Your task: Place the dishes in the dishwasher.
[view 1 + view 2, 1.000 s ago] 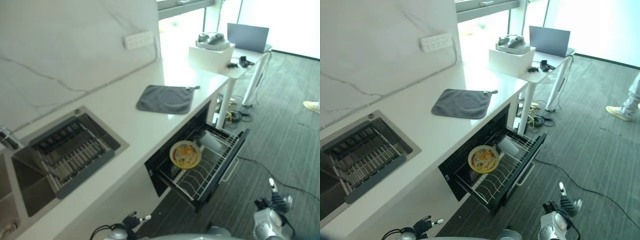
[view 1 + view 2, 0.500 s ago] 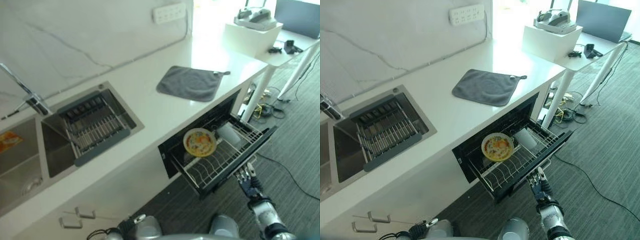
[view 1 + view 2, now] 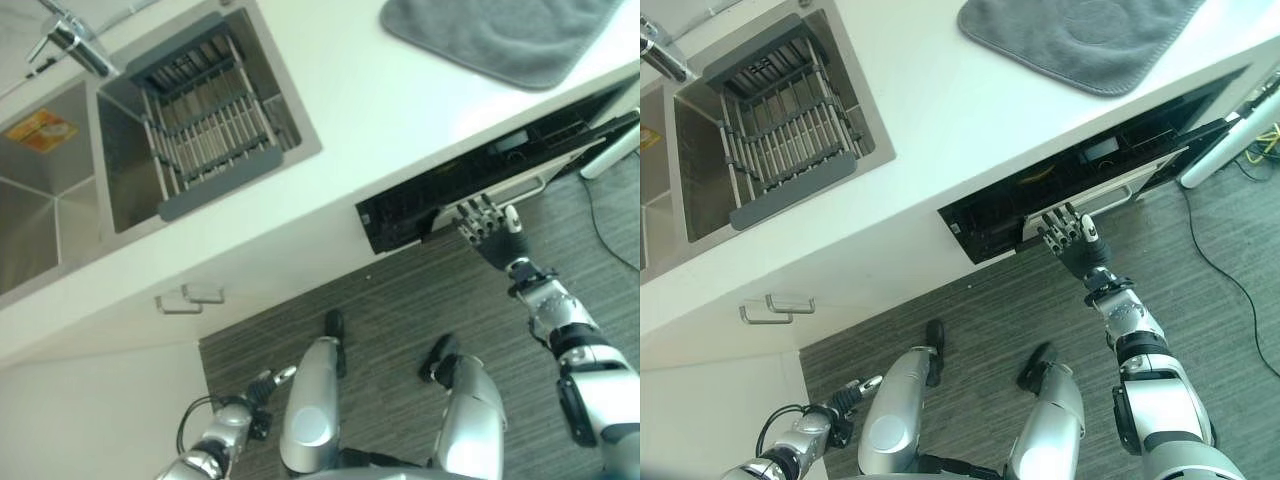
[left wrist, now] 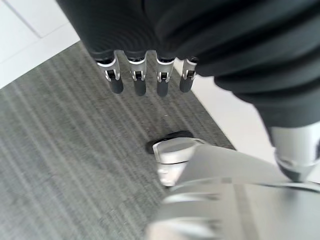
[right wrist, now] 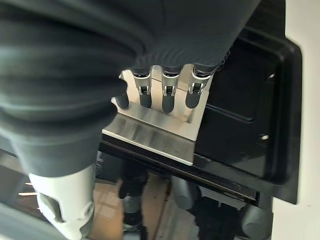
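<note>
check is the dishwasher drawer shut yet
Nearly shut: the dishwasher drawer leaves a narrow dark gap under the counter, the right hand flat on its front.

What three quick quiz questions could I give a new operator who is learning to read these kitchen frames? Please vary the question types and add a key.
1. True or false: the black pull-out dishwasher drawer under the white countertop stands wide open with its rack fully out.
2. Which hand touches the drawer's silver metal front? A) left hand B) right hand C) neither
3. Fill in: the grey square cloth lies on the ____.

Key:
1. False: the drawer is nearly closed.
2. B: the right hand has straight fingers against the front, while the left hand hangs low over the grey carpet floor.
3. Countertop.
</note>
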